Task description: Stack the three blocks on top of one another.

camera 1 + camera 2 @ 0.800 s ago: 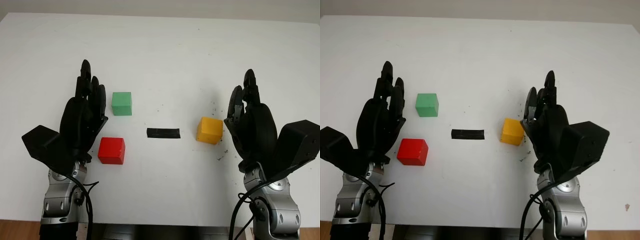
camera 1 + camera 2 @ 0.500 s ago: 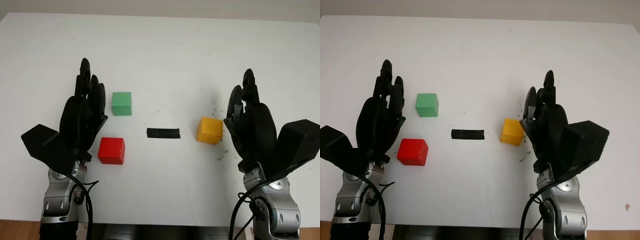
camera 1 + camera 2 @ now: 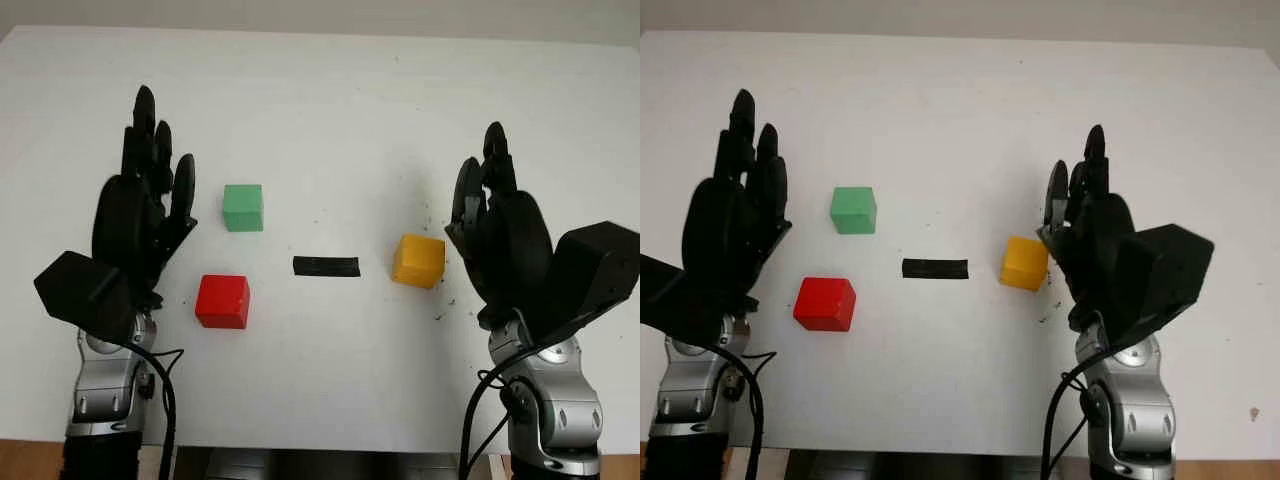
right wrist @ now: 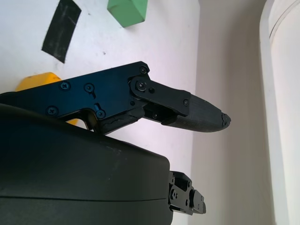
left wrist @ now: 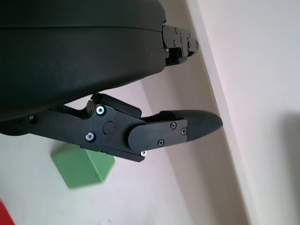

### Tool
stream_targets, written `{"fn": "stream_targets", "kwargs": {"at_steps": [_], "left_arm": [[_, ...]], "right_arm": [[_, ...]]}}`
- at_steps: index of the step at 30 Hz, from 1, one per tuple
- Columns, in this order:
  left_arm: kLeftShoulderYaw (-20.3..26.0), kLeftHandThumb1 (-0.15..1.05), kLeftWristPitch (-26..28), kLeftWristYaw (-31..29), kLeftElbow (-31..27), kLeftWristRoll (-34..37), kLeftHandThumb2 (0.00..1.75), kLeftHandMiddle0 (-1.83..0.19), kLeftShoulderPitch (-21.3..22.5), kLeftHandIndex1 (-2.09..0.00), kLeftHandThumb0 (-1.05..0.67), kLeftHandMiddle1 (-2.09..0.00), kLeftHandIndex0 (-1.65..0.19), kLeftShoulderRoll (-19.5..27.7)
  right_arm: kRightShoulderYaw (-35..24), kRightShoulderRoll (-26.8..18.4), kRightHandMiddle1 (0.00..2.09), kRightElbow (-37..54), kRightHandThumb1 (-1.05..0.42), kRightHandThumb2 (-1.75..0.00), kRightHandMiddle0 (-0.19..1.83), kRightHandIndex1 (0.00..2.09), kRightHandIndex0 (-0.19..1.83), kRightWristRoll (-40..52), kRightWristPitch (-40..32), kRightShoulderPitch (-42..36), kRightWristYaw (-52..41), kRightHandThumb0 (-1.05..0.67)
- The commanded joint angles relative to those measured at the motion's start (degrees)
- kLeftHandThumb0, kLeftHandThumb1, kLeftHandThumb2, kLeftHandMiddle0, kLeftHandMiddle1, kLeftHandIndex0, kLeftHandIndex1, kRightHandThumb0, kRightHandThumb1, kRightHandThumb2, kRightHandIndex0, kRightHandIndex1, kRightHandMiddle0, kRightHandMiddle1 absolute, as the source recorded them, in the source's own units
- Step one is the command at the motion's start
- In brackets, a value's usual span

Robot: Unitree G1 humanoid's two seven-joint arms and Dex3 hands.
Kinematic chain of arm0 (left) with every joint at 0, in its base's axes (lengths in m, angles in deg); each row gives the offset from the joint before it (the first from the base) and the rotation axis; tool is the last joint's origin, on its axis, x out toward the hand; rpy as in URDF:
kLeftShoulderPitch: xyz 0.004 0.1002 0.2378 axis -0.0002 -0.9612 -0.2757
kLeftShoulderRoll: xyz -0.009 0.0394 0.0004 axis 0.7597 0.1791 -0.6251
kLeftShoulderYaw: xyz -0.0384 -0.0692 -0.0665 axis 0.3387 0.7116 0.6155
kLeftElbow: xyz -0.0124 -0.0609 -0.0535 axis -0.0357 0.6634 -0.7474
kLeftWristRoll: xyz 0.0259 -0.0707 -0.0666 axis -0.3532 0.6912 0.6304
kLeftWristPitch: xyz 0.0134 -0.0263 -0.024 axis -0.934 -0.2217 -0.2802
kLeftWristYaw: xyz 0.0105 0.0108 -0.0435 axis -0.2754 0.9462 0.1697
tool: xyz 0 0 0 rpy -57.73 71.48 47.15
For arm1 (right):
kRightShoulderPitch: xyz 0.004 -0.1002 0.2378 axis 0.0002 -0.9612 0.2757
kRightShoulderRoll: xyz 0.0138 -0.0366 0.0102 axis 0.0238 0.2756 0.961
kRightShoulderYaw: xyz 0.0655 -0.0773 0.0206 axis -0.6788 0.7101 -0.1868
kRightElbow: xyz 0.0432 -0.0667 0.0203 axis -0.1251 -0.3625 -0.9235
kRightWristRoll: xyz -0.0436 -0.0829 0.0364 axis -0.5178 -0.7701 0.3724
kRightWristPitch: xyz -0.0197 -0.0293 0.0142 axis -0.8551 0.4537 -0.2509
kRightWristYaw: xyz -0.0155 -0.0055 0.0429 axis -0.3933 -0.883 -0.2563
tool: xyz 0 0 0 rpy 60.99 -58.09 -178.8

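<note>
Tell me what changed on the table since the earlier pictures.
The left hand moved outward to the left and a little farther up the table, away from the red block and green block; it is open and holds nothing. The right hand barely shifted, open beside the yellow block. All three blocks and the black tape stayed put.

Left arm: enters from 7 o'clock, forearm upright.
Left hand [image 3: 140, 215]: open, holds nothing, raised above the surface; fingers [image 3: 145, 125] point toward 12 o'clock, palm turned toward 3 o'clock.
Right arm: enters from 5 o'clock, forearm upright.
Right hand [image 3: 505, 245]: open, holds nothing, raised above the surface; fingers [image 3: 494, 150] point toward 12 o'clock, palm turned toward 9 o'clock.
Hand spacing: well apart, palms roughly facing each other.
</note>
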State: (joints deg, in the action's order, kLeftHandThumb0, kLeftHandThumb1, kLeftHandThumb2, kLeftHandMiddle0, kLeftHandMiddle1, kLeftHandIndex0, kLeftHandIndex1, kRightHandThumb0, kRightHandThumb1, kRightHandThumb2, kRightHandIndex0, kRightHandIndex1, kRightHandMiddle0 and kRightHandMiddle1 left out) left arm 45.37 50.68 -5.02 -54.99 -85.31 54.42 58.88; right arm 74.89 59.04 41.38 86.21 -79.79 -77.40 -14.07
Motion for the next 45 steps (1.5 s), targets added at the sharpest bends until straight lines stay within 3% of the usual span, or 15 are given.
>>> {"fn": "stream_targets", "kwargs": {"at_steps": [1,7,12,22,39,45], "left_arm": [[1.17,1.05,1.92,-1.20,-3.91,-1.47,0.38,-0.23,-0.39,-0.12,-0.61,-0.09,-0.12,3.45],[3.04,1.05,7.53,-8.10,-14.22,-3.74,0.15,-0.09,-3.75,-0.09,-0.62,-0.04,-0.21,12.14],[3.61,1.04,9.32,-17.65,-20.10,-6.97,0.07,-0.17,-6.77,-0.14,-0.69,-0.06,-0.40,21.69],[3.67,0.96,3.39,-25.77,-23.80,-16.27,0.04,-0.09,-10.70,-0.08,-0.76,-0.03,-0.39,32.37],[3.44,0.96,-1.50,-27.98,-24.67,-21.39,0.06,-0.02,-13.24,-0.06,-0.78,-0.04,-0.38,33.55],[2.66,0.97,-3.14,-25.37,-25.71,-26.76,0.06,-0.04,-15.24,-0.07,-0.82,-0.06,-0.40,31.98]], "right_arm": [[-1.26,-1.24,0.00,1.15,-1.05,-0.70,-0.19,0.00,-0.19,0.74,-1.09,1.53,-0.16,-0.67],[-1.68,-2.62,0.00,1.31,-1.05,-0.70,-0.19,0.00,-0.19,0.82,-2.45,2.66,-0.20,-0.67],[-1.67,-1.77,0.00,1.64,-1.05,-0.69,-0.19,0.00,-0.19,1.16,-2.83,2.39,0.70,-0.67],[-0.73,-1.93,0.00,3.28,-1.05,-0.69,-0.19,0.00,-0.19,0.87,-4.10,1.78,0.83,-0.66],[-0.30,-1.73,0.00,2.56,-1.05,-0.68,-0.19,0.00,-0.19,0.81,-3.43,2.18,1.32,-0.67],[-0.23,-2.09,0.00,2.52,-1.05,-0.67,-0.19,0.00,-0.19,0.73,-3.01,2.03,0.99,-0.67]]}}
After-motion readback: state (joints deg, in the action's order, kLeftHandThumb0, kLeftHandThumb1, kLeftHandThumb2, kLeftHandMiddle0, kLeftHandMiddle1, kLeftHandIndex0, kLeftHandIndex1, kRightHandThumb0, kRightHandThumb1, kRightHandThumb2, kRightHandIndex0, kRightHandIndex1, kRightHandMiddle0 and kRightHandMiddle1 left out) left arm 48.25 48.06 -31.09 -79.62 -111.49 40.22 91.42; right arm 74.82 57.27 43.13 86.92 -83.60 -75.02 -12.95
